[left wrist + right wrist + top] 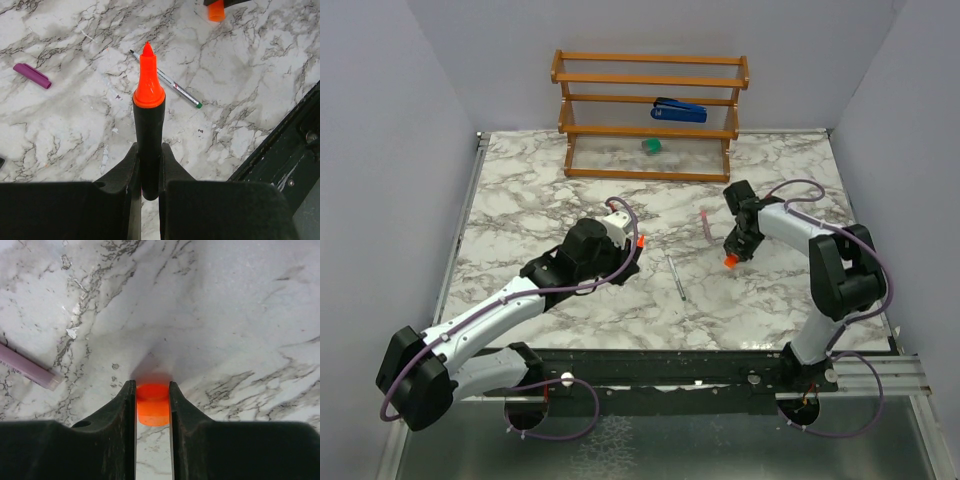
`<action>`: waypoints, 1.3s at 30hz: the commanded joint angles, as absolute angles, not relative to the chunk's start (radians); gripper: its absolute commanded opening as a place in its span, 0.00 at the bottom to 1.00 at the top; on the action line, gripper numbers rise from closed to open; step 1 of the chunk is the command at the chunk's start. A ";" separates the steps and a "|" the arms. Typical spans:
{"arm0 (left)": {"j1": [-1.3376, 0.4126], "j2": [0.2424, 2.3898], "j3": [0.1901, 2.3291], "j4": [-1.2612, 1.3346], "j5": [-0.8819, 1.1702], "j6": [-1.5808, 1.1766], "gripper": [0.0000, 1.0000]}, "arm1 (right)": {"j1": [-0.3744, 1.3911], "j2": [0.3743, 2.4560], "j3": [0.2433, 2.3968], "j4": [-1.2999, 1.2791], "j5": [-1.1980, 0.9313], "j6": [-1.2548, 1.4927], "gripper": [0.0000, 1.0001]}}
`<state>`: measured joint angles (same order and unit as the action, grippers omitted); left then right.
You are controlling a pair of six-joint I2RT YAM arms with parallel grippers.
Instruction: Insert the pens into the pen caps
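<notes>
The left claw [149, 150] was clenched on the short, stubby black marker with the orange tip [148, 125], its tip pointing out past the fingers above the white marbled counter [540, 190]. The right claw [152, 390] gripped the small orange plastic cap [152, 410] close over the counter. A thin grey pen [675, 277] lay on the counter between the two claws. A thin pink pen [705, 224] lay near the right claw, and a magenta-purple cap [32, 75] lay apart from them.

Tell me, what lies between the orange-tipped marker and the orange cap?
A thin grey pen lies loose between the orange-tipped marker and the orange cap. The top view shows it best.
</notes>
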<state>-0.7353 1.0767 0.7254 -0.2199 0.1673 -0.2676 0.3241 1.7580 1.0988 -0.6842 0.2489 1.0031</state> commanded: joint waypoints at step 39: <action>-0.746 1.037 0.681 -0.041 0.331 -0.288 0.00 | 0.876 1.527 1.489 -0.529 0.247 0.627 0.07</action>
<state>-0.7418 1.0313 0.6781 -0.0685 0.3061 -0.2787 0.8387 1.5024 1.4536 -0.5262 0.2459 0.6426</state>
